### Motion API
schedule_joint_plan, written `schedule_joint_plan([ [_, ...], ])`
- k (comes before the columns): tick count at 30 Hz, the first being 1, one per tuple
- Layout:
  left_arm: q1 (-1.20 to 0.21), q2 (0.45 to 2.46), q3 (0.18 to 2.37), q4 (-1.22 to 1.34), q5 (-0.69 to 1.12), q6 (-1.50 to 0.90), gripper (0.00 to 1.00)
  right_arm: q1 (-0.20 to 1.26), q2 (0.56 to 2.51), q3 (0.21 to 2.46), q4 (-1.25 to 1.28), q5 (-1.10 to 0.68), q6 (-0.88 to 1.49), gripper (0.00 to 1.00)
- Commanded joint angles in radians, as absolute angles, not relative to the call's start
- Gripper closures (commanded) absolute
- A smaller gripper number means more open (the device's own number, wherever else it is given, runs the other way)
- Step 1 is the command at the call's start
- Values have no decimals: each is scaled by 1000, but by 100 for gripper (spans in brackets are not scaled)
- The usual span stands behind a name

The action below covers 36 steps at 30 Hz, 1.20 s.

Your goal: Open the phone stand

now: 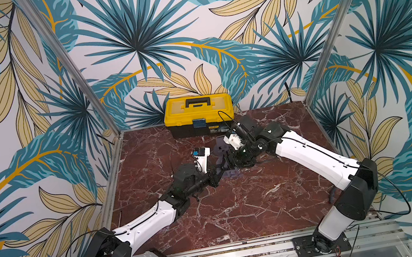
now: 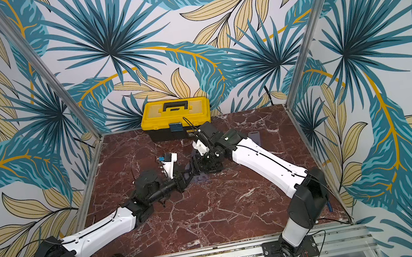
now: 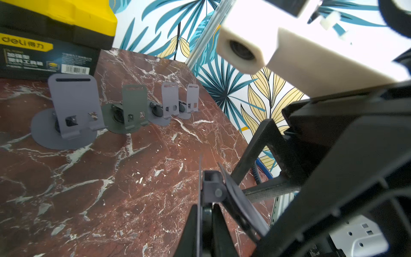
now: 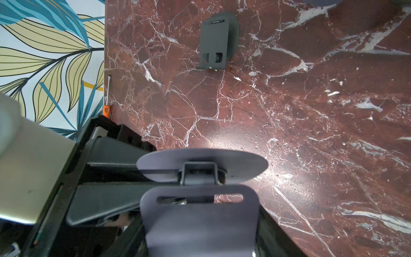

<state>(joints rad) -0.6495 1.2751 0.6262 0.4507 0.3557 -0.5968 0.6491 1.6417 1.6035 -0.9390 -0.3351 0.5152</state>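
Greyish-purple phone stand [image 4: 200,222]: round base, slotted back plate, hinged partly apart, tilted, raised above mid surface [image 4: 289,111].

Walls [image 1: 182,25]: tropical leaf wallpaper, teal and tan on white, three sides.
Bench [image 1: 241,208]: red-brown marble top, white veins.
Aluminium posts [image 1: 70,67]: two, rising from far corners.
Aluminium rail [image 1: 234,256]: along near edge.
Light: bright, even.

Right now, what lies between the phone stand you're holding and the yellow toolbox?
One opened purple stand, standing right in front of the toolbox. Otherwise bare marble back to the held phone stand. The left wrist view shows it clearly.
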Motion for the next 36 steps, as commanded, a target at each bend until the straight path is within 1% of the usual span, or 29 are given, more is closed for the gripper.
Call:
schedule_joint_plan([
  [1,-667,1234,626,500,410,-588,100,646,1614,1571,-786,-270,562,27],
  [7,-666,1223,623,499,413,-584,100,643,1605,1550,-747,-233,581,22],
  [19,-666,1252,621,500,414,-591,100,628,1580,1559,-704,-222,575,21],
  [26,-666,1249,620,499,416,-597,100,622,1594,1564,-702,-242,564,20],
  [29,-665,1249,620,500,415,-596,100,622,1598,1565,-692,-256,563,18],
  [36,-666,1252,627,500,417,-594,100,621,1607,1565,-687,-322,550,18],
])
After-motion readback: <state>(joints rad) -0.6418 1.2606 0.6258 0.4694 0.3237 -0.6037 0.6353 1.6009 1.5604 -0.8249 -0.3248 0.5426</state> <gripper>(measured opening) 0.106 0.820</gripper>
